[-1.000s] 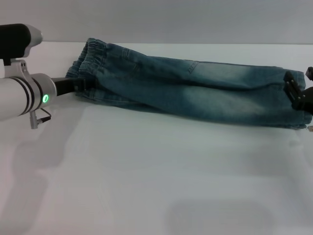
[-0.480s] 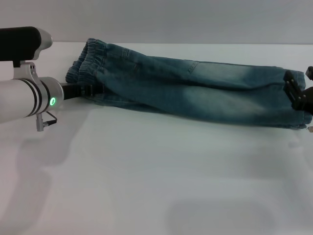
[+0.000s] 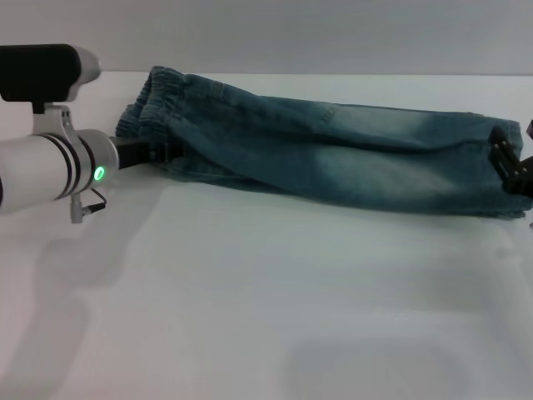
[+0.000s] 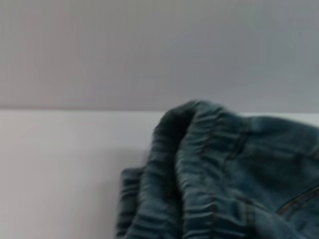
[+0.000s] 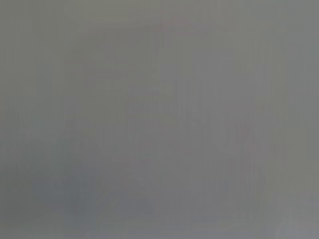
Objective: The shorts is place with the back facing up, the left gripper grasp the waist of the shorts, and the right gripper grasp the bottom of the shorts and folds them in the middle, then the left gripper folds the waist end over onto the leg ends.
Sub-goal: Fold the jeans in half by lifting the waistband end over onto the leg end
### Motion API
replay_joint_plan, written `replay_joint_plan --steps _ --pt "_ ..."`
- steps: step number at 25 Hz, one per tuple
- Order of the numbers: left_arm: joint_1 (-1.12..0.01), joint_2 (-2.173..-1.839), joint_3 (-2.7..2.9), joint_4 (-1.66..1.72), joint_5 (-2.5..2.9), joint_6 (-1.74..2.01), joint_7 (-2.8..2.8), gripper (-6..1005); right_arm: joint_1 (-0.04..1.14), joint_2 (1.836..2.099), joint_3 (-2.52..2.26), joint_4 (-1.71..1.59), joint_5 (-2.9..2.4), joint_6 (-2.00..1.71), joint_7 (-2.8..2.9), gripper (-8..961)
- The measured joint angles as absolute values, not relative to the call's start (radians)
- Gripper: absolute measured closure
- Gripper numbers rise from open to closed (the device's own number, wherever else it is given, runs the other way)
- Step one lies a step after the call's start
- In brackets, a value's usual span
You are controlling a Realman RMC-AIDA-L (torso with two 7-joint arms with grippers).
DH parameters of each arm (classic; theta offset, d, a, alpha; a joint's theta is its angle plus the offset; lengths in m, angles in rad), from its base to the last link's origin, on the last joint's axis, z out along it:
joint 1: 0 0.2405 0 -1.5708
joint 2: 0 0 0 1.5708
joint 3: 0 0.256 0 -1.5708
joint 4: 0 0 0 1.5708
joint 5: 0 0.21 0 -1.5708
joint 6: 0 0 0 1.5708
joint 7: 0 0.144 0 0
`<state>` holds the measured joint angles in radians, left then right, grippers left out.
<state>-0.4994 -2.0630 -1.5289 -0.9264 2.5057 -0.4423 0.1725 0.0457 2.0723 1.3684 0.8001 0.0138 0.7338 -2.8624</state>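
Note:
The blue-green denim shorts [image 3: 333,150] lie folded lengthwise across the far half of the white table [image 3: 266,292]. Their gathered waist [image 3: 154,104] is at the left and the leg ends [image 3: 491,200] at the right. My left gripper [image 3: 162,154], on the green-lit arm, reaches into the near edge of the waist and is open. The ruffled waist [image 4: 199,164] fills the lower part of the left wrist view. At the right edge my right gripper [image 3: 511,148] stands open beside the leg ends, holding nothing. The right wrist view is plain grey.
A grey wall [image 3: 333,33] rises just behind the table's far edge. Bare white tabletop stretches in front of the shorts.
My left arm has slid to the right, pushing the near edge of the waist with it. The right gripper has drawn back a little to the right while the leg ends stayed put.

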Motion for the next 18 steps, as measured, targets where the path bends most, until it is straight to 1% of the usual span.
replay_joint_plan --steps 2,14,18 --pt "-0.483 -2.063 -1.491 -0.944 2.505 -0.408 0.173 201 0.037 2.072 1.368 0.811 0.014 0.735 -2.862 467" --pt "-0.478 -2.063 -1.47 -0.943 2.491 -0.38 0.173 424 0.012 2.072 1.367 0.842 0.014 0.732 -2.862 473" --pt "-0.476 -2.063 -1.465 -0.943 2.486 -0.377 0.173 592 0.006 2.072 1.367 0.842 0.014 0.732 -2.862 476"
